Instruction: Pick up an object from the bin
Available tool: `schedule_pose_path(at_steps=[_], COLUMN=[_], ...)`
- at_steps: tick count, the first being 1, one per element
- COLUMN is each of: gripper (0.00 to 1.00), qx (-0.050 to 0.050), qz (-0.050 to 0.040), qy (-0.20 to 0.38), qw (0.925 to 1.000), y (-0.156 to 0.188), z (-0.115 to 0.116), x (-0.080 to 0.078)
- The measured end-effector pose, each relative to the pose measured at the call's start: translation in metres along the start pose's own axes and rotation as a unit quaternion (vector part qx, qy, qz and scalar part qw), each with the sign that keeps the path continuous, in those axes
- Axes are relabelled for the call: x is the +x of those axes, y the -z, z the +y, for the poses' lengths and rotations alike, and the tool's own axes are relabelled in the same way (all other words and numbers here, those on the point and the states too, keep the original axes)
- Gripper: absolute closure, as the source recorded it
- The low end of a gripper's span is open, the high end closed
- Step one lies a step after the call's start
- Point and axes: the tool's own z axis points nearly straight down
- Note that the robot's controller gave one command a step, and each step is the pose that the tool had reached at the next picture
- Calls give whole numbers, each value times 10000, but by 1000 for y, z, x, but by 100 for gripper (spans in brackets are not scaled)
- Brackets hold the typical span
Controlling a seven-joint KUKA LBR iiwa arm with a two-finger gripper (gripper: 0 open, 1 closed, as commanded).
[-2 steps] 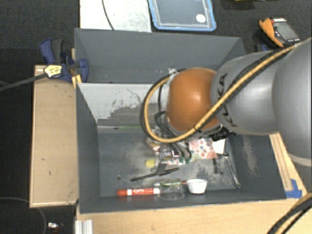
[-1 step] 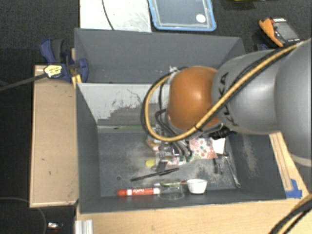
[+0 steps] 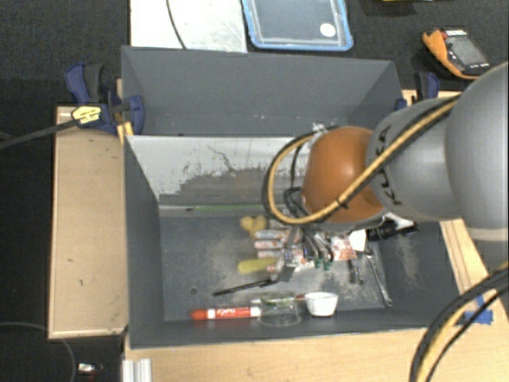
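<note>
1. Heap of small coloured pieces (image 3: 270,245): it lies on the floor of the grey bin (image 3: 143,237), above the red marker (image 3: 227,313) and somewhat to its right. Pink, white and green bits are packed together in it, too tangled to tell apart one by one.
2. The gripper (image 3: 296,255) hangs right over the right-hand part of this heap, under the arm's orange cover (image 3: 338,173), up and to the right of the red marker. The cover and cables hide its tip, so I cannot tell whether it is released or clenched.
3. A yellow lump (image 3: 254,225) sits at the heap's upper left edge, straight above the marker's right end and well apart from it.
4. A flat yellow piece (image 3: 256,267) lies between the heap and the marker.
5. A thin black stick (image 3: 242,287) slants just above the marker, its higher end pointing toward the heap.
6. A clear round lid (image 3: 280,310) lies just beside the marker's right end.
7. A small white cup (image 3: 321,302) stands to the right of the marker, beyond the clear lid.
8. A thin metal tool (image 3: 375,281) lies farther to the marker's right, past the white cup, slanted on the floor.
</note>
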Motion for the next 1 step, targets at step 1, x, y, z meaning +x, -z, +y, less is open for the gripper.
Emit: schedule_pose_path(at_steps=[1], gripper=[0], qx=[-4], qz=[31], qy=[58], qw=[10000], y=[-25], z=[-25], x=[-2])
